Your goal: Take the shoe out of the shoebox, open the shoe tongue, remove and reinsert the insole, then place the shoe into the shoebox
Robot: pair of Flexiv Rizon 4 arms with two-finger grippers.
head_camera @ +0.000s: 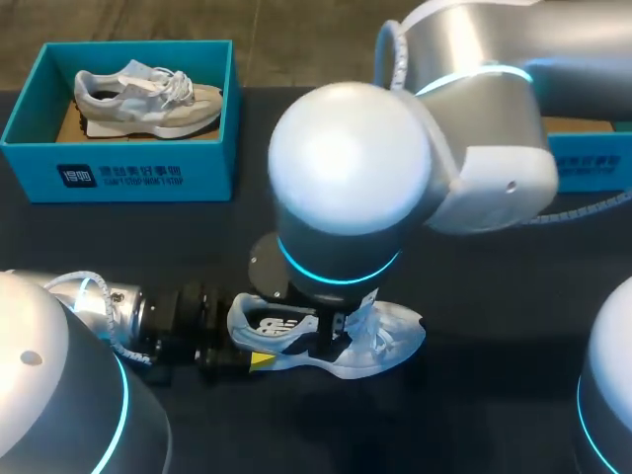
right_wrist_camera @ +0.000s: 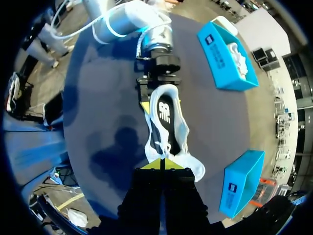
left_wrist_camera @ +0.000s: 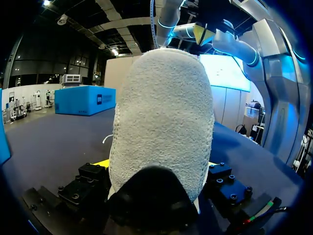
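The shoe (head_camera: pixel 395 341) sits on the table (head_camera: pixel 494 326), well apart from the shoebox (head_camera: pixel 118 173) — left gripper (right_wrist_camera: pixel 161 100) clamps its heel, right gripper (right_wrist_camera: pixel 161 164) above the laces, fingertips pressed together

We are seeing the shoe (head_camera: pixel 326 341) on the table (head_camera: pixel 474 296) as soft cloth. Its heel (left_wrist_camera: pixel 161 112) is showing a rough, fuzzy, pale grey fabric, almost like a towel, while its side is looking like smoother white mesh with a dark panel. The table is wearing a dark matt surface without shine. The blue shoebox (head_camera: pixel 118 173) is appearing as smooth cardboard, with raw brown board inside. The second shoe (head_camera: pixel 148 99) in it is looking matt and suede-like. The right arm (head_camera: pixel 351 168) is shining with a smooth, glossy silver-white shell. The left gripper (left_wrist_camera: pixel 156 166) is showing black matt blocks with small screws.
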